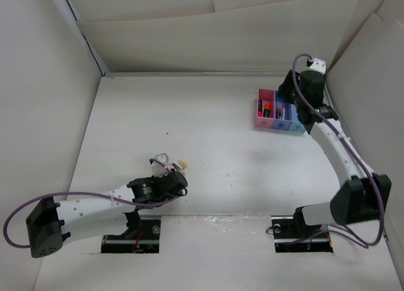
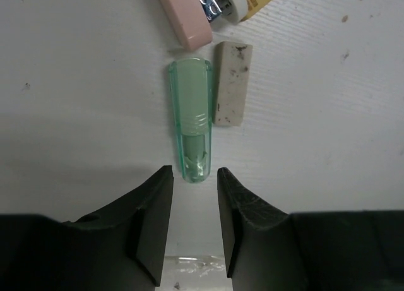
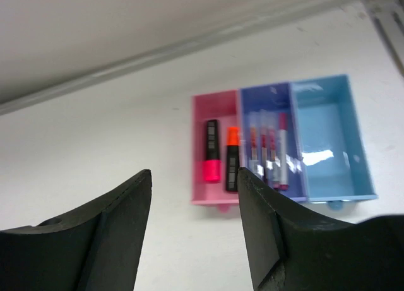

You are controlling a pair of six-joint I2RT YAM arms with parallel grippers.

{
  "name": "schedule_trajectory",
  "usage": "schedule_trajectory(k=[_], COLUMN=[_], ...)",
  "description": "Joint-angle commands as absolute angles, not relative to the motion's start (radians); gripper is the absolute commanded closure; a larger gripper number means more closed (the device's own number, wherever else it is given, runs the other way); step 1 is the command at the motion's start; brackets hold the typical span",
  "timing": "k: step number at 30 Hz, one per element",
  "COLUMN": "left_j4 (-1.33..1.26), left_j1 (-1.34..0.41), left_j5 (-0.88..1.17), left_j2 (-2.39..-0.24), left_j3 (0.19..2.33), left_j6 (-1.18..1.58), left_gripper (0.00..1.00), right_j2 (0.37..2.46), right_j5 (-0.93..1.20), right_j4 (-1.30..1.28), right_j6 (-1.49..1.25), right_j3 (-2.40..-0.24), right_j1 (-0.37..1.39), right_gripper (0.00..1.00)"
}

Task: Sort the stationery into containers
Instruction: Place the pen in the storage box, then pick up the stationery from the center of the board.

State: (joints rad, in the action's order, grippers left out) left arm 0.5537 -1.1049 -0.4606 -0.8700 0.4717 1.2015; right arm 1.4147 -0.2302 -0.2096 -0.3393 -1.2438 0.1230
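A green translucent plastic item [image 2: 191, 124] lies on the table, its near tip just between the fingertips of my open left gripper [image 2: 194, 177]. A beige eraser [image 2: 231, 83] lies beside it on the right, and a pink stapler [image 2: 183, 16] lies beyond. In the top view this cluster [image 1: 167, 161] sits just ahead of the left gripper [image 1: 177, 178]. My right gripper [image 3: 194, 174] is open and empty, raised near the bins. The pink bin [image 3: 214, 108] holds two highlighters [image 3: 211, 158]. The darker blue bin [image 3: 265, 95] holds several pens [image 3: 273, 149]. The light blue bin [image 3: 328, 139] looks empty.
The pink stapler has white and silver parts, and a yellow item lies beside it. The bins [image 1: 278, 113] stand at the back right near the right wall. White walls enclose the table on three sides. The right arm [image 1: 334, 146] runs along the right side.
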Motion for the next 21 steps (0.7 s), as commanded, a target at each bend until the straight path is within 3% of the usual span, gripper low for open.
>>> schedule_trajectory(k=[1,10,15,21], left_j4=[0.543,0.558,0.500,0.522], left_j1=[-1.111,-1.111,-1.111,-1.124], left_j5=[-0.580,-0.672,-0.634,-0.643], left_j2=[-0.937,-1.069,-1.242,-1.224], left_j3=[0.492,0.557,0.580,0.577], left_j6=[1.296,1.358,1.364,1.385], left_gripper=[0.70,0.69,0.70,0.70], right_j2=[1.281,1.014,0.957,0.933], right_j5=[-0.134,-0.086,-0.112,-0.137], right_j4=[-0.169,-0.173,-0.192,-0.202], right_j6=[-0.345,-0.341,-0.341,-0.322], right_j3=[-1.168,-1.017,-1.006,-1.006], right_j1=[0.173,0.350,0.434,0.453], right_gripper=[0.38,0.38,0.37,0.36])
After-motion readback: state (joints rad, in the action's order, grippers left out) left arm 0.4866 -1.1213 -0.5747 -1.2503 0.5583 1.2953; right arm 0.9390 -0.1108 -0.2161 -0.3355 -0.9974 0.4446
